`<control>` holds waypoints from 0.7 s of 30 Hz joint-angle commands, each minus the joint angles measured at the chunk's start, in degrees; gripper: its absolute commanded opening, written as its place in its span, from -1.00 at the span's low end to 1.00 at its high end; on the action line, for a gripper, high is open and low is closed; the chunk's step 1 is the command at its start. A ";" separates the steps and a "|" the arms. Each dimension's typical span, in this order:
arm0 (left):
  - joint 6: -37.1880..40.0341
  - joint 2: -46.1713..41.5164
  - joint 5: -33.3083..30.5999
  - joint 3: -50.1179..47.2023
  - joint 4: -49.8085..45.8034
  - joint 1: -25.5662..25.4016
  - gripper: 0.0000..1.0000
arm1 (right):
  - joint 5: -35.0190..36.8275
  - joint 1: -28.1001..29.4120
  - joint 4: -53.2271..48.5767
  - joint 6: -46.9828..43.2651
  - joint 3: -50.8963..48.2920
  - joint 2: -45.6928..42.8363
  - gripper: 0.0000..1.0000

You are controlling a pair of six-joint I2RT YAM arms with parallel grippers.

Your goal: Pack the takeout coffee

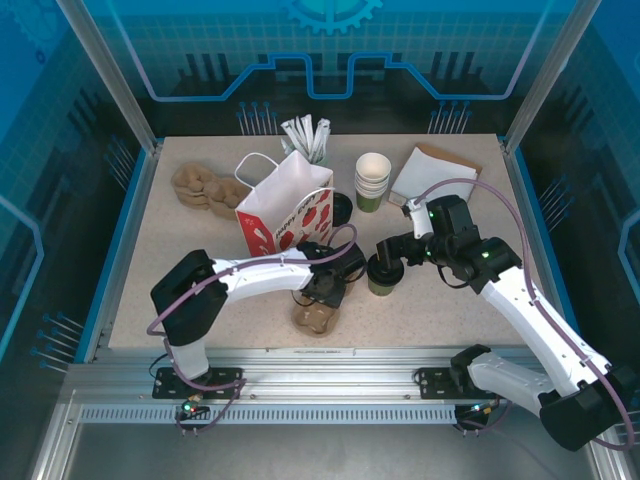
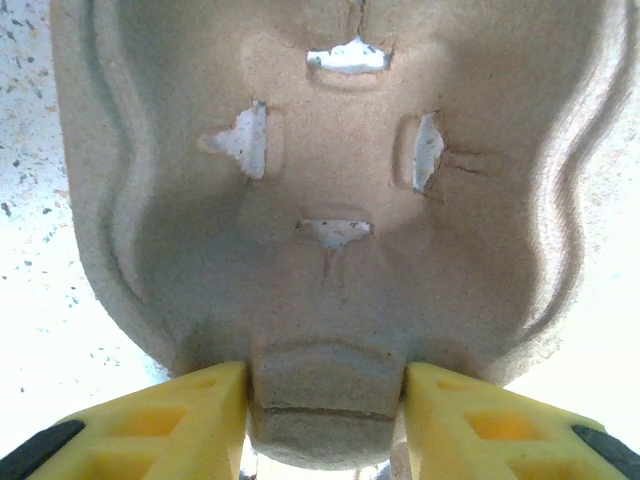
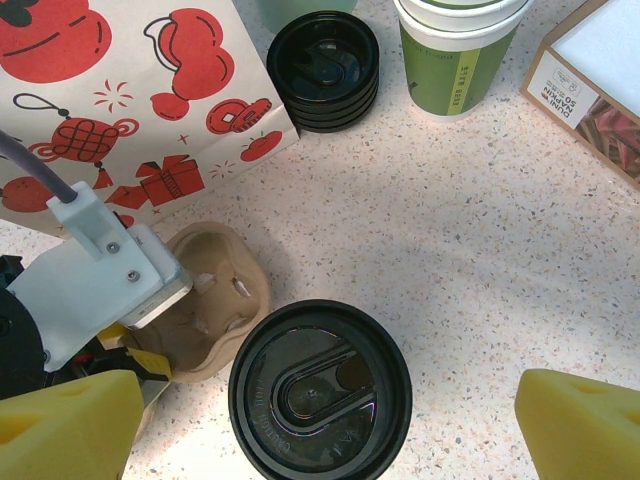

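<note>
Black-lidded, the small green takeout coffee (image 1: 383, 273) stood on the table (image 1: 491, 187), just right of the brown cup carrier (image 1: 313, 317). The right gripper (image 3: 322, 432) hung over it, fingers wide apart, one on each side. The left gripper (image 2: 327, 405) pinched the cup carrier's edge.

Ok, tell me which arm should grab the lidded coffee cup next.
Right. The right gripper hangs open, straddling the lidded coffee cup; the left gripper is shut on the pulp cup carrier.
</note>
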 commanded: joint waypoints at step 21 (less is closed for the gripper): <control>17.67 -25.12 7.05 -0.61 -3.09 -1.32 -0.32 | 1.84 -0.94 -4.29 0.21 10.54 -0.97 0.94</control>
